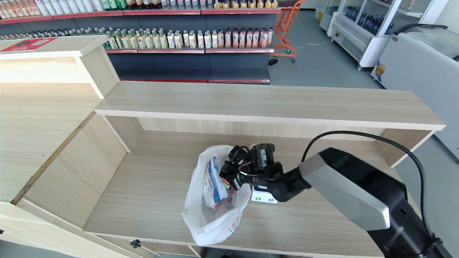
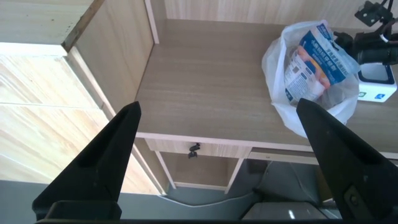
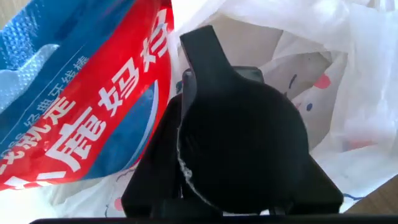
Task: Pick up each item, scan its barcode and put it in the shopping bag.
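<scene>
Head view: right gripper (image 1: 229, 176) at shopping bag (image 1: 208, 225) mouth, middle of counter (image 1: 143, 193); grip unreadable. Right wrist view, closer: red-blue packet (image 3: 81, 106) inside bag. Left wrist view: left gripper (image 2: 219, 104), fingers wide apart, above near-left edge.

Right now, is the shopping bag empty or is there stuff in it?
Not empty. The shopping bag sits open on the counter, and a blue and white packet sticks up inside it.
</scene>
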Tool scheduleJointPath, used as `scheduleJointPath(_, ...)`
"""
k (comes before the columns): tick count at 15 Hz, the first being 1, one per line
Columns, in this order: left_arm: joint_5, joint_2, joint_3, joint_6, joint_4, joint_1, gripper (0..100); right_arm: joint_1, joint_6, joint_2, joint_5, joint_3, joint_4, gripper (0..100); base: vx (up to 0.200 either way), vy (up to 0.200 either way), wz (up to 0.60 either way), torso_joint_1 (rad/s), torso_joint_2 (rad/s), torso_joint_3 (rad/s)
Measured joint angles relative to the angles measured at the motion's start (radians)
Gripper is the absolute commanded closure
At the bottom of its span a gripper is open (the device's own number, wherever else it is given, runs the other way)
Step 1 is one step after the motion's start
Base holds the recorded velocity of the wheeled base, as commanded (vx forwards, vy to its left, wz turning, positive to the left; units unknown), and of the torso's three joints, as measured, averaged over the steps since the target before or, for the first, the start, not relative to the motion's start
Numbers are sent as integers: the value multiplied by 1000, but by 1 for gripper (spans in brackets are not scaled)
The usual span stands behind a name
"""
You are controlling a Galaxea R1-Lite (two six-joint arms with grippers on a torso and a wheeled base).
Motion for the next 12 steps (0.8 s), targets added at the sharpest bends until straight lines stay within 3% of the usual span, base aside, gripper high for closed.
scheduleJointPath(4,0,0,0,0,0,0,0,-5,-14,11,4,-8,-4,0,0,0,0,0,0,0)
scheduleJointPath(7,0,0,0,0,0,0,0,-15,126,-63,4,41,-1,0,0,0,0,0,0,0)
scheduleJointPath(9,0,0,0,0,0,0,0,-42,207,-179,18,176,1,0,0,0,0,0,0,0)
scheduleJointPath(12,0,0,0,0,0,0,0,-139,250,-465,76,489,23,0,0,0,0,0,0,0)
